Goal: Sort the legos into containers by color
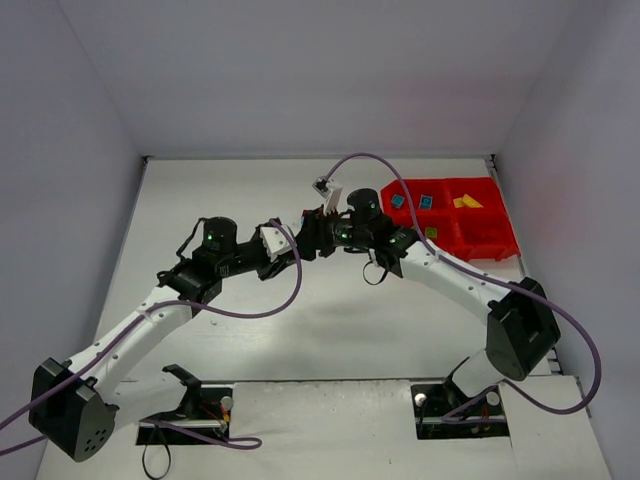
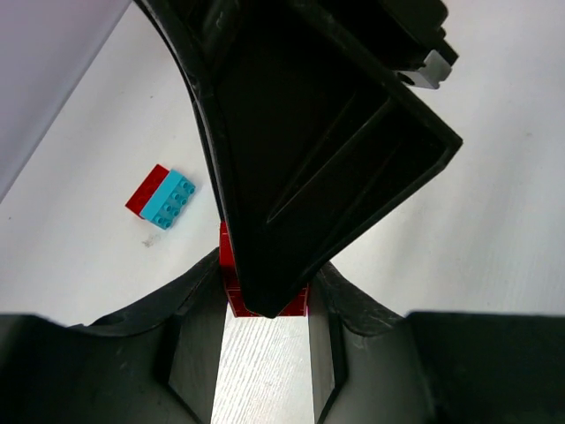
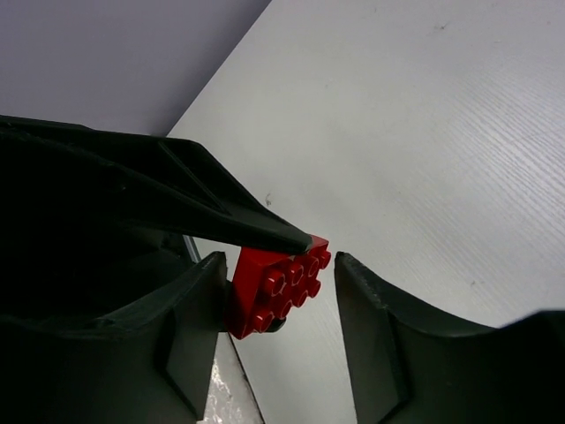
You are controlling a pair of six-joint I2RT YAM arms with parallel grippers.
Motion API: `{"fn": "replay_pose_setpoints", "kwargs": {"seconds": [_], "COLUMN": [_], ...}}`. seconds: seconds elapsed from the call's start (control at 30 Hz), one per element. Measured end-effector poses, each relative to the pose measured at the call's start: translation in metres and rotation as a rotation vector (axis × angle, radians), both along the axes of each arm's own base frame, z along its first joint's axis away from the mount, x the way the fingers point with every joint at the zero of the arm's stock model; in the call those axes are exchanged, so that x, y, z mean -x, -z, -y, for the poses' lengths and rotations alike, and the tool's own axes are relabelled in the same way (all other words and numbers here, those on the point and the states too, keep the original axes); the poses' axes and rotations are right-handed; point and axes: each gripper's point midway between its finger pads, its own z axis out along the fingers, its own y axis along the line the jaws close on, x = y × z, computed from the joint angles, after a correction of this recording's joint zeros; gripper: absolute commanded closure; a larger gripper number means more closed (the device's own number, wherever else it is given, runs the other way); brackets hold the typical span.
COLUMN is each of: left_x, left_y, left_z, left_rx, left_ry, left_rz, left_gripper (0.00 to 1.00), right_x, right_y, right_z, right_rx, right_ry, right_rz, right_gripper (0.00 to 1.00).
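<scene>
A red lego (image 3: 282, 287), studs facing the right wrist camera, is clamped between the fingers of my left gripper (image 2: 265, 309); it also shows in the left wrist view (image 2: 231, 278). My right gripper (image 3: 278, 263) is open around the same lego, with a gap on its right side. The two grippers meet above the table's middle, left gripper (image 1: 292, 252) against right gripper (image 1: 318, 232). The red tray (image 1: 480, 245) stands at the far right and holds cyan legos (image 1: 398, 201), yellow legos (image 1: 465, 202) and a green lego (image 1: 432, 233).
A red lego joined to a cyan lego (image 2: 161, 196) lies on the table beside my left gripper. A purple cable (image 1: 375, 160) with a white connector (image 1: 325, 187) loops above the arms. Walls close in the table's back and sides.
</scene>
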Motion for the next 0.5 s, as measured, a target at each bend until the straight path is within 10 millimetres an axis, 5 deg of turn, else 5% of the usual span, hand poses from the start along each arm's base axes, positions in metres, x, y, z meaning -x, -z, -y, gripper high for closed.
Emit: {"fn": "replay_pose_setpoints", "kwargs": {"seconds": [0.13, 0.23, 0.5], "left_x": [-0.003, -0.005, -0.008], "left_y": [0.002, 0.002, 0.002], "left_z": [-0.002, -0.003, -0.005], "left_rx": [-0.009, -0.016, -0.012], "left_ry": [-0.021, -0.030, -0.070], "left_rz": [0.002, 0.009, -0.007], "left_gripper": [0.79, 0.58, 0.29], "right_x": [0.002, 0.001, -0.012], "right_y": [-0.002, -0.001, 0.014], "right_z": [-0.003, -0.002, 0.011], "right_rx": [-0.008, -0.005, 0.071], "right_ry": [-0.005, 0.006, 0.064], "right_rz": [-0.007, -0.021, 0.011], "right_gripper": [0.84, 1.00, 1.00]}}
